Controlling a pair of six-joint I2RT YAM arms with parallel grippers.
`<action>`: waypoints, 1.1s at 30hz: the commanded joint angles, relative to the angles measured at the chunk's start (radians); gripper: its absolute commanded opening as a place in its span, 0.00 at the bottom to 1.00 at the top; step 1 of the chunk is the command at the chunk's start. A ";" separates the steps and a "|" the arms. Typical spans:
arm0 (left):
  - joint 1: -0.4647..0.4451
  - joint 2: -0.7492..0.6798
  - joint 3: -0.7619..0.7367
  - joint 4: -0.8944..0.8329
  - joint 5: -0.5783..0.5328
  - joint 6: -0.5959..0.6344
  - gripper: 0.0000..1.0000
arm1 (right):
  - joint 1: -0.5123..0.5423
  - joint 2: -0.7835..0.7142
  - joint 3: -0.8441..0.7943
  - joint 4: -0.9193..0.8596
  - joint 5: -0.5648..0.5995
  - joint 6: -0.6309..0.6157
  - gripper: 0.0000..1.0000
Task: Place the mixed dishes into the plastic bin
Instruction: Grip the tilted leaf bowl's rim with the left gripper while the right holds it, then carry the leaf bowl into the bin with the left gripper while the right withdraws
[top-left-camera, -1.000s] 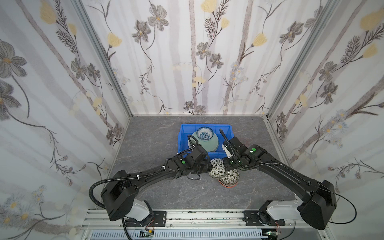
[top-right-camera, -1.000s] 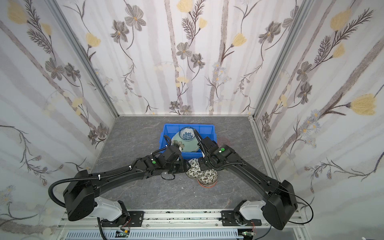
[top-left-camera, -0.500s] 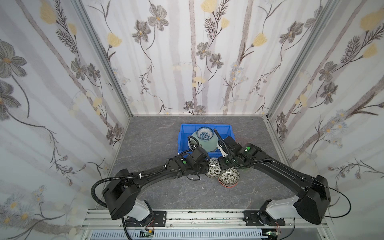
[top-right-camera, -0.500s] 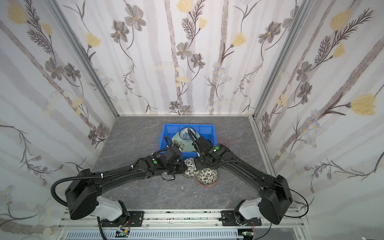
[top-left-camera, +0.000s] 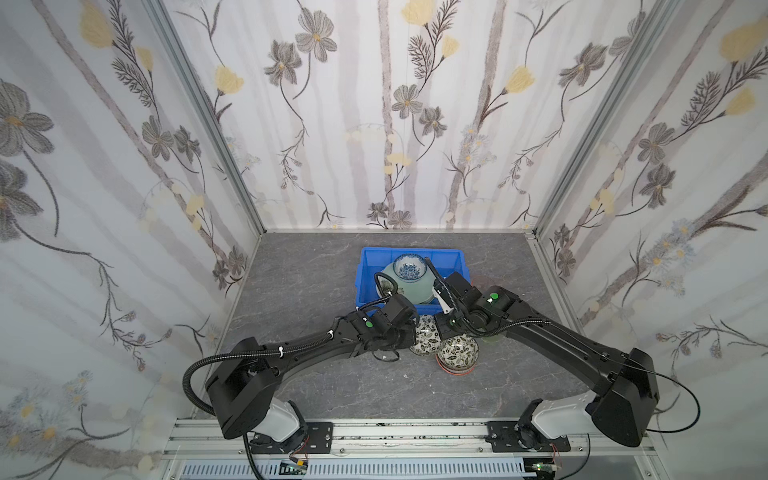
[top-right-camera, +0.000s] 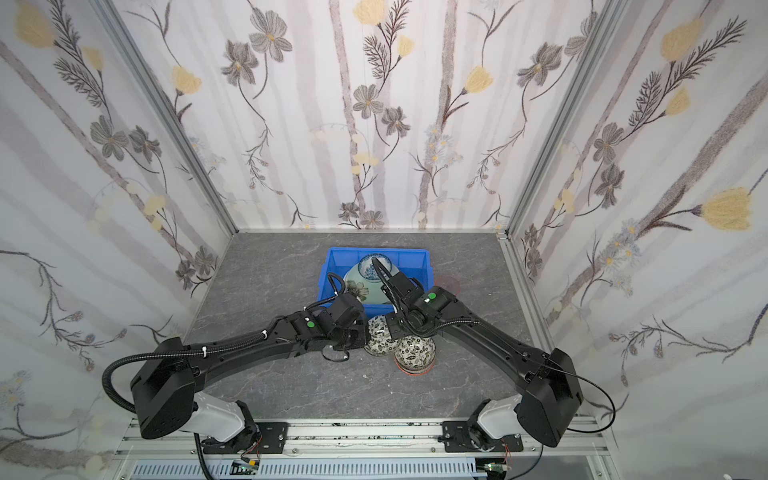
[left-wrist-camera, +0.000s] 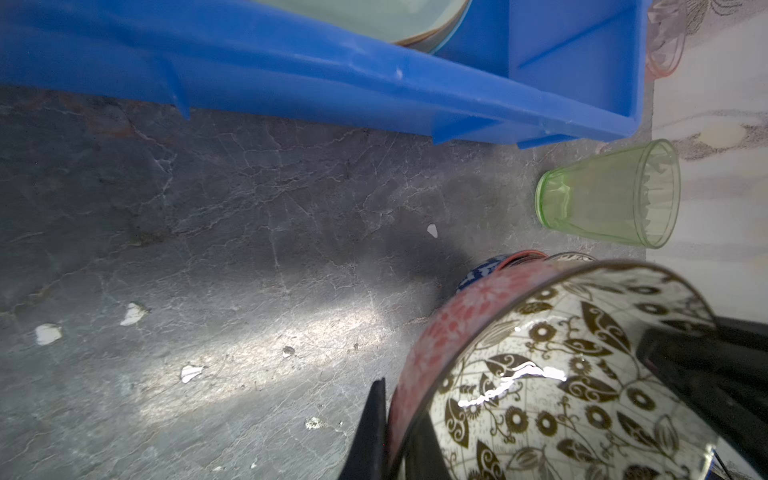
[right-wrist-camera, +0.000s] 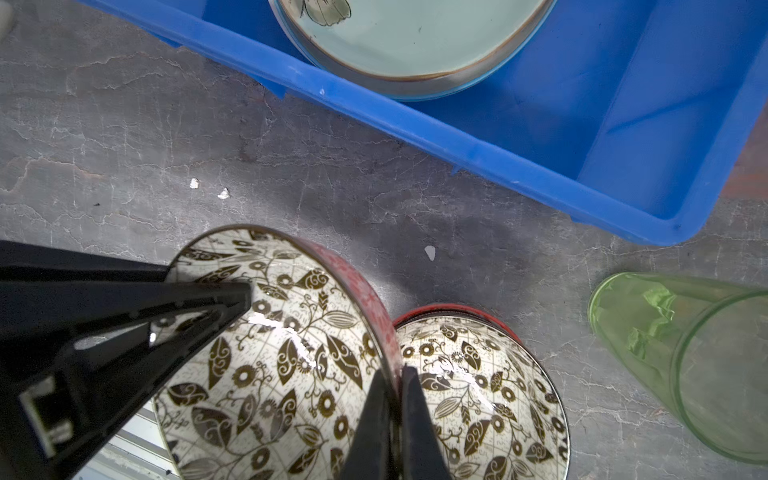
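Closest to me, a twin bowl (right-wrist-camera: 478, 395) with a black-and-white leaf print sits upright on a short stack of other bowls, on the grey table (top-left-camera: 316, 291). Just beside it, on the left arm's side, is the leaf-print bowl (right-wrist-camera: 282, 353), the same pattern inside and red on the outside. It is tipped up so its mouth faces the arms.

Both pincers are on this one bowl. The right gripper (right-wrist-camera: 395, 374) is pinched together on the rim next to the twin bowl. The left gripper (left-wrist-camera: 395, 411) is clamped on the opposite rim, one finger inside and one against the red wall. I cannot tell whether the bowl's foot touches the table.

A green tumbler (left-wrist-camera: 606, 195) stands upright off to the right, near the bin's corner.

Straight beyond the held bowl is the plastic bin (top-left-camera: 365, 286), its near long wall running across the bowl's path. Inside it are a mint plate (right-wrist-camera: 415, 37) and, on that, a blue-white bowl (top-left-camera: 410, 267).

So the bowl has to go up and away from the arm bases, over that near wall. The right wrist looks nearer the bin.
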 joint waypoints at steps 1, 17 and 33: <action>0.001 -0.011 0.013 -0.004 -0.028 0.000 0.00 | 0.002 -0.014 -0.002 0.080 -0.077 0.008 0.10; 0.036 -0.037 0.098 -0.159 -0.131 0.085 0.00 | -0.025 -0.204 -0.065 0.113 -0.112 0.039 0.57; 0.274 0.187 0.437 -0.255 -0.089 0.308 0.00 | -0.071 -0.503 -0.262 0.122 -0.085 0.135 1.00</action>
